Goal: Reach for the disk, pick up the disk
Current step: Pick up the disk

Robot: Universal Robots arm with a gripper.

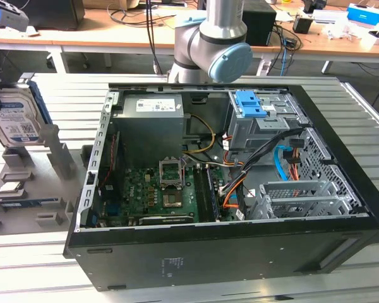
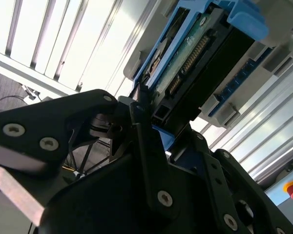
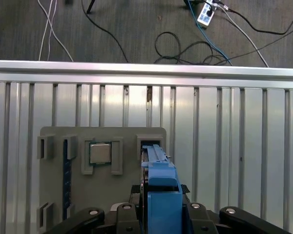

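The disk (image 1: 16, 120) stands on edge in a grey holder (image 1: 54, 158) at the exterior view's left, its white-and-blue label facing out. My gripper (image 1: 1, 72) hangs over it from above. In the first wrist view the disk's blue rail (image 3: 161, 187) runs between the black finger links (image 3: 90, 214), which sit close on both sides. The second wrist view shows the disk's green circuit board (image 2: 195, 53), with a black fingertip (image 2: 139, 100) pressed against its edge. The gripper looks shut on the disk, which still sits in its slot.
An open computer case (image 1: 227, 252) takes up the middle of the slatted metal table, with a blue bracket (image 1: 249, 104) inside. A square silver processor chip (image 3: 101, 153) lies in the holder beside the disk. The table's edge (image 3: 146, 68) and floor cables lie beyond.
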